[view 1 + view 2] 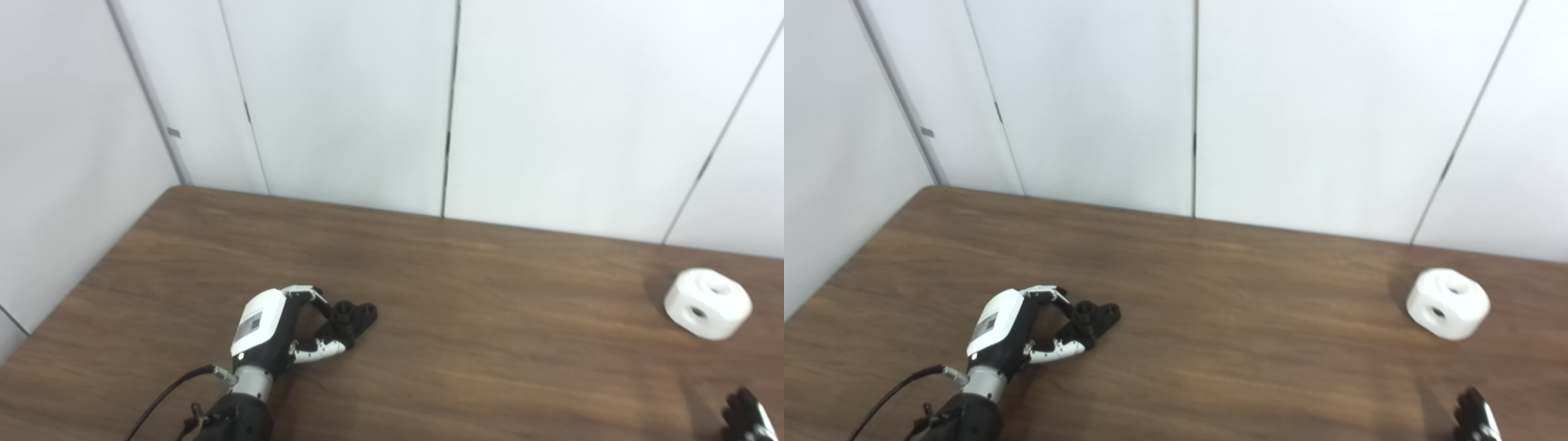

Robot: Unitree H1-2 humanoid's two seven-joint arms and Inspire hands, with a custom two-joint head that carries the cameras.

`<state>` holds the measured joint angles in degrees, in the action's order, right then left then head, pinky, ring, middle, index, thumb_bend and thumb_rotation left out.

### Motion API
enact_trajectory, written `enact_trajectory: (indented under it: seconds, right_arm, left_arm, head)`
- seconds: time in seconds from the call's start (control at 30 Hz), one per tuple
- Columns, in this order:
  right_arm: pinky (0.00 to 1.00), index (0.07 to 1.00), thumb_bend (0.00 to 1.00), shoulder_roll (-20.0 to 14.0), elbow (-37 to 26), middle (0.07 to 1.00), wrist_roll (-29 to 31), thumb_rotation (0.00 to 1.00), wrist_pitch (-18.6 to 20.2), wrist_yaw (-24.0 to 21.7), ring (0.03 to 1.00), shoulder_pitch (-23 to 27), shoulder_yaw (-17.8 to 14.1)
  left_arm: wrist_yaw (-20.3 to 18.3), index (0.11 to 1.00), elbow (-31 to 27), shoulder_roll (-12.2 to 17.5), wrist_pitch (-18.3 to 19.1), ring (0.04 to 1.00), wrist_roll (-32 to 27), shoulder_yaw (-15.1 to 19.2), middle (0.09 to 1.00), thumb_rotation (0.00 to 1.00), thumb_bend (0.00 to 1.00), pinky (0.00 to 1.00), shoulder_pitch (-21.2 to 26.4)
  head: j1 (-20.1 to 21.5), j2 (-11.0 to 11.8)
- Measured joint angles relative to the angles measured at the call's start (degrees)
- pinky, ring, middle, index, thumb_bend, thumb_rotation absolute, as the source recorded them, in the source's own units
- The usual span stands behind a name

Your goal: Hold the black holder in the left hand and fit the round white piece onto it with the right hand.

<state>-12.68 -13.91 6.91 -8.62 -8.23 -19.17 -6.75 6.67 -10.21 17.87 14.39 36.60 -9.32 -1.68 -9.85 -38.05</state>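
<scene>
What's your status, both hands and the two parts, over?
Left hand closing around black holder, holder on the table. Right hand at frame edge, state unclear. Round white piece untouched, far right. Nothing between them.

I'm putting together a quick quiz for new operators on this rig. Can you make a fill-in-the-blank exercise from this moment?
1. The left hand has its fingers around the ____ holder.
2. The round white piece rests on the ____, apart from both hands.
3. The right hand shows only at the bottom ____ corner of the picture.
4. The table has a ____ wood-grain top.

Missing words: black; table; right; brown
</scene>
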Motion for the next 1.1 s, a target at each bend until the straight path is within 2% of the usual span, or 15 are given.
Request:
enact_trajectory:
  seconds: [0.07,0.17,0.3,0.33,0.47,0.63,0.87,1.1]
  right_arm:
    - [1.0,1.0,0.52,0.29,-0.42,1.0,-0.53,1.0,0.11,0.34,1.0,-0.15,0.25]
    - [1.0,1.0,0.52,0.73,-1.81,1.0,-1.37,1.0,1.3,1.02,1.0,-0.61,0.72]
    - [1.0,1.0,0.5,0.9,-2.37,1.0,-1.7,1.0,1.59,1.22,1.0,-0.85,1.25]
    - [1.0,1.0,0.49,0.9,-2.65,1.0,-1.7,1.0,1.87,1.22,1.0,-0.88,1.32]
    - [1.0,1.0,0.48,0.99,-4.26,1.0,-1.98,1.0,4.0,1.31,1.0,-1.05,1.87]
    - [1.0,1.0,0.47,1.44,-6.62,1.0,-2.18,1.0,7.36,1.44,1.0,-1.09,2.37]
    - [1.0,1.0,0.52,2.16,-8.55,1.0,-3.05,1.0,10.69,1.61,1.0,-1.07,2.75]
    - [1.0,1.0,0.54,2.46,-10.03,0.999,-4.08,1.0,13.13,1.99,1.0,-1.03,2.93]
  left_arm:
    - [-0.68,0.488,-1.65,-0.62,-0.17,0.848,1.3,-1.21,0.77,0.04,0.51,0.89,-1.05]
    - [-1.59,0.488,-3.07,-2.02,-0.39,0.849,2.55,-2.52,0.775,0.04,0.51,0.9,-1.98]
    - [-4.21,0.488,-5.07,-2.45,-0.59,0.872,3.69,-4.17,0.79,0.04,0.51,0.92,-2.81]
    - [-5.18,0.489,-6.03,-2.6,-0.54,0.881,3.77,-4.56,0.796,0.04,0.51,0.92,-3.2]
    - [-7.76,0.489,-8.62,-3.81,-0.5,0.869,5.48,-6.88,0.793,0.04,0.51,0.9,-4.89]
    - [-9.81,0.49,-9.94,-4.22,-1.03,0.879,6.21,-8.22,0.795,0.04,0.51,0.93,-5.68]
    - [-9.98,0.489,-10.36,-4.99,-3.83,0.872,6.63,-10.57,0.787,0.04,0.51,0.92,-7.09]
    - [-9.37,0.489,-10.34,-6.32,-7.36,0.857,6.96,-11.74,0.78,0.04,0.51,0.89,-8.78]
  head:
    - [1.23,-1.41]
    - [2.55,-2.46]
    - [3.61,-3.17]
    - [4.65,-4.04]
    - [6.33,-5.28]
    - [7.83,-6.34]
    - [9.93,-7.91]
    - [10.64,-8.27]
